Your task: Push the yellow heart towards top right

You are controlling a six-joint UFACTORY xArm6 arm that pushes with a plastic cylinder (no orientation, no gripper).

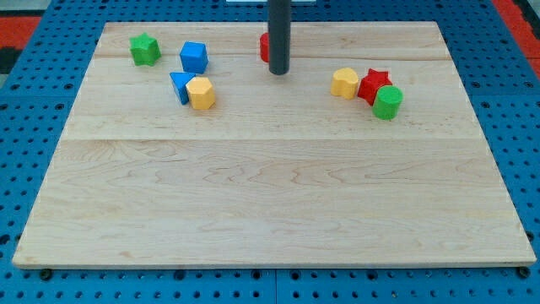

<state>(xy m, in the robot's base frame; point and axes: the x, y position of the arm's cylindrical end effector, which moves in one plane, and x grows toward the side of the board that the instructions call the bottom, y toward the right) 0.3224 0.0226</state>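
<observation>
The yellow heart (344,83) lies on the wooden board (270,194) at the view's upper right, touching a red star (374,84) on its right. A green cylinder (388,102) touches the star's lower right. My tip (278,71) is the lower end of a dark rod, to the left of the heart with a clear gap between them. A red block (264,48) sits just behind the rod at its left, mostly hidden.
A green star (145,49) sits at the upper left. A blue cube (194,57) lies right of it. Below, a blue triangle (180,85) touches a yellow hexagon (202,93). A blue pegboard (25,152) surrounds the board.
</observation>
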